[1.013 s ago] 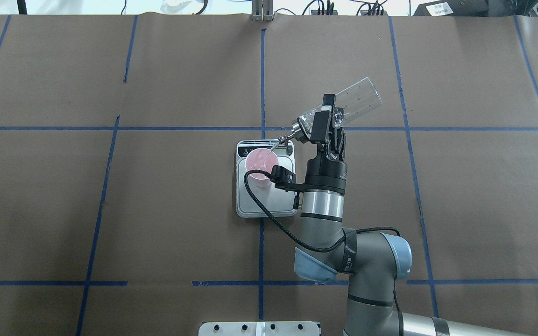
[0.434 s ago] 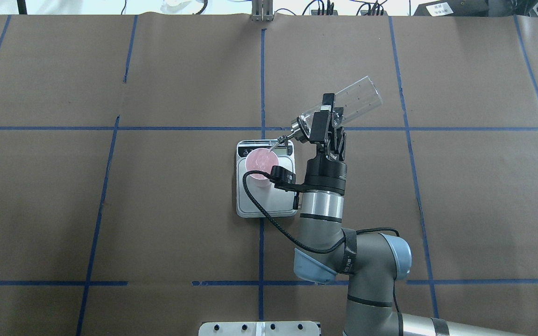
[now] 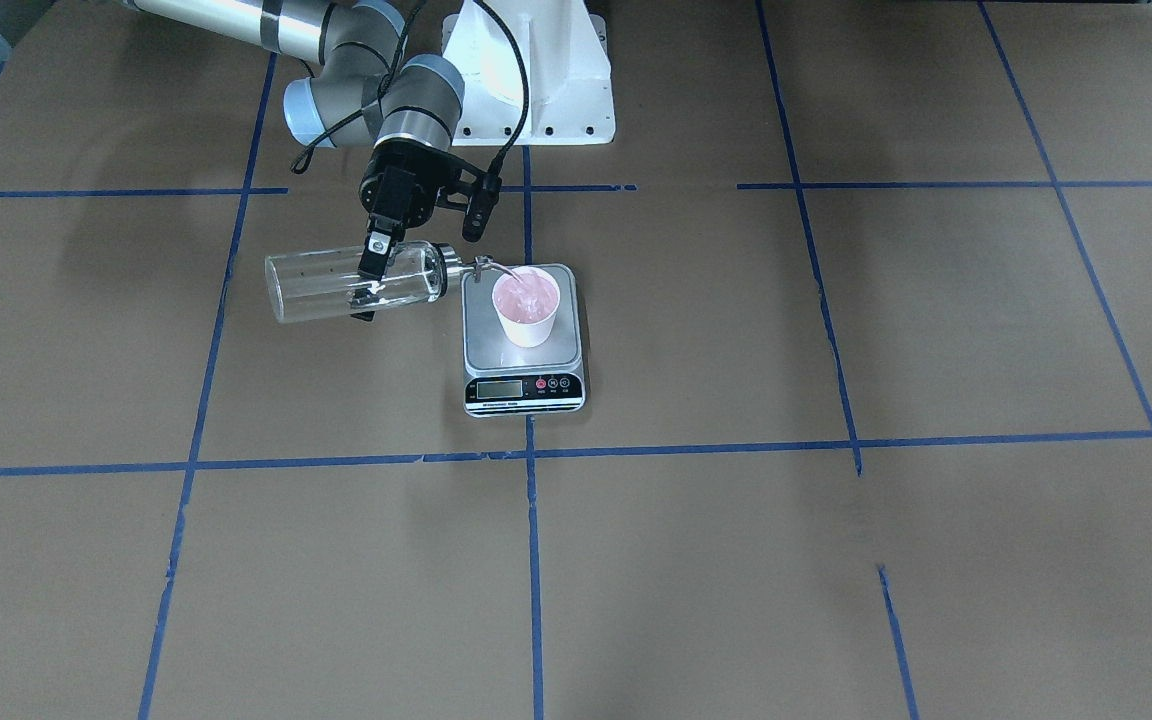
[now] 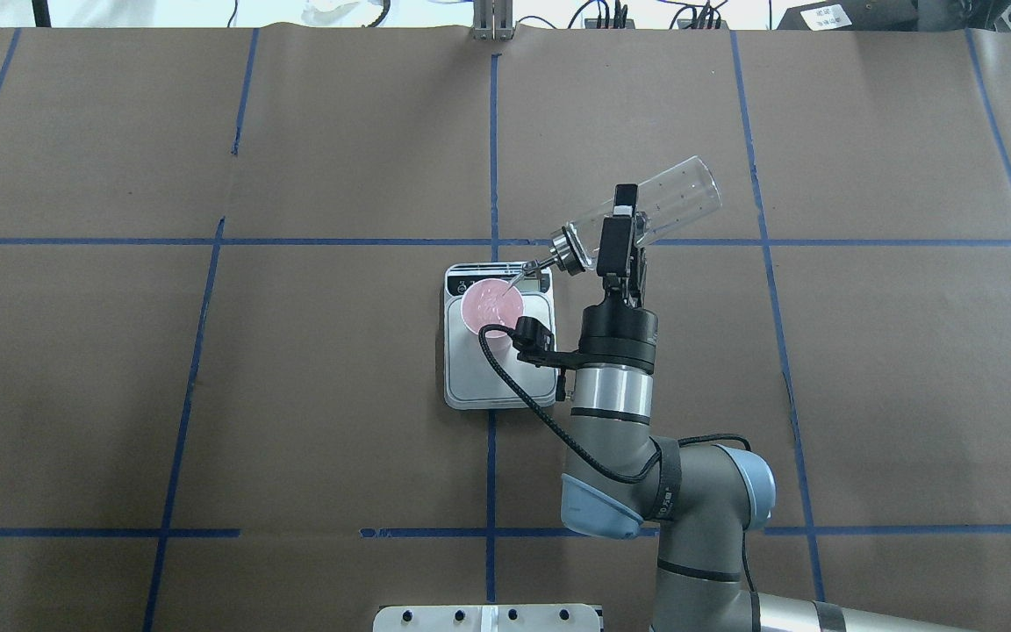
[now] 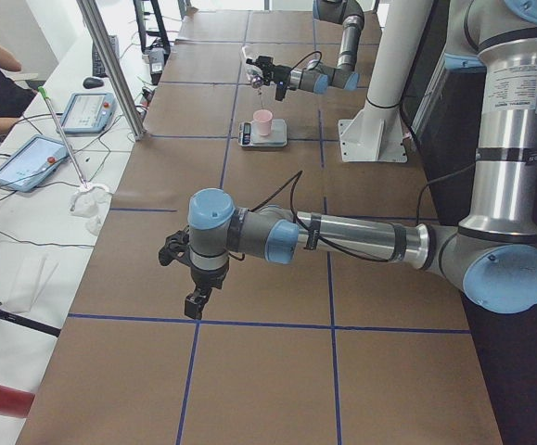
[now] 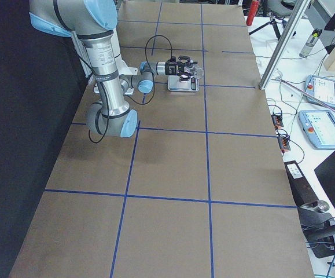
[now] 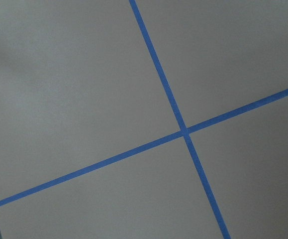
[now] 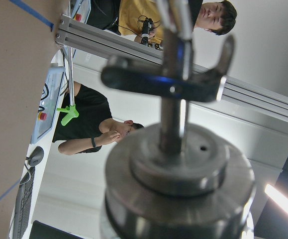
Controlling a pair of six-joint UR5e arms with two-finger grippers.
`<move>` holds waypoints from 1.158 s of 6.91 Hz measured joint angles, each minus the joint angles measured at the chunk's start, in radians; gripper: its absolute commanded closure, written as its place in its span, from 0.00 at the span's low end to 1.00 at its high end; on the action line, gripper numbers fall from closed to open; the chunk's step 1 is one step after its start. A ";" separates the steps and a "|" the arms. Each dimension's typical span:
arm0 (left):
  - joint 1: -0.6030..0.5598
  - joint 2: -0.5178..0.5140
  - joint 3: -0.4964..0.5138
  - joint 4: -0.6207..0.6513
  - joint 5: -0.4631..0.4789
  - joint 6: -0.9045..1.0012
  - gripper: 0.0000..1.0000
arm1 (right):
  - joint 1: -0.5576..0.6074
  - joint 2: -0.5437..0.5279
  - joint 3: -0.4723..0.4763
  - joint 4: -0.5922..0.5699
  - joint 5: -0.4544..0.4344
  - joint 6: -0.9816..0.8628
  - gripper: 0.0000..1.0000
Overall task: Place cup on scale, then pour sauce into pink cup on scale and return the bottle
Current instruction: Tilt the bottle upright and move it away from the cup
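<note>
Bottle (image 4: 659, 200) clamped across body in right gripper (image 4: 620, 224) jaws, centre of overhead frame, just right of scale (image 4: 499, 386). Long axis tilted: base upper right, spout (image 4: 525, 274) lower left, tip over rim of cup (image 4: 491, 305) standing on scale. Left gripper (image 5: 197, 298) well apart; cannot tell whether its jaws are wide or narrow.

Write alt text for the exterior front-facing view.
The right arm holds a clear glass bottle in its shut jaws, tipped nearly flat, its thin spout reaching over the rim of the pink cup, which stands on the small steel scale. Everything sits on a brown table marked with blue tape lines.
</note>
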 measured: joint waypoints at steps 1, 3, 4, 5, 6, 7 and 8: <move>0.000 0.000 0.000 0.000 -0.001 0.000 0.00 | -0.001 -0.001 -0.008 0.033 0.015 0.008 1.00; 0.000 0.000 0.000 0.000 -0.002 0.000 0.00 | -0.003 -0.002 -0.021 0.056 0.039 0.097 1.00; 0.000 0.000 0.000 0.000 -0.002 -0.001 0.00 | -0.004 -0.002 -0.025 0.059 0.057 0.177 1.00; 0.000 0.000 0.000 0.000 -0.003 -0.001 0.00 | -0.004 -0.003 -0.026 0.059 0.076 0.260 1.00; 0.000 0.000 0.000 0.000 -0.003 -0.001 0.00 | -0.006 -0.005 -0.026 0.060 0.093 0.329 1.00; 0.000 0.000 -0.001 0.001 -0.004 -0.002 0.00 | -0.009 -0.007 -0.026 0.062 0.111 0.394 1.00; 0.000 0.000 -0.003 0.002 -0.004 -0.002 0.00 | -0.012 -0.011 -0.025 0.072 0.132 0.479 1.00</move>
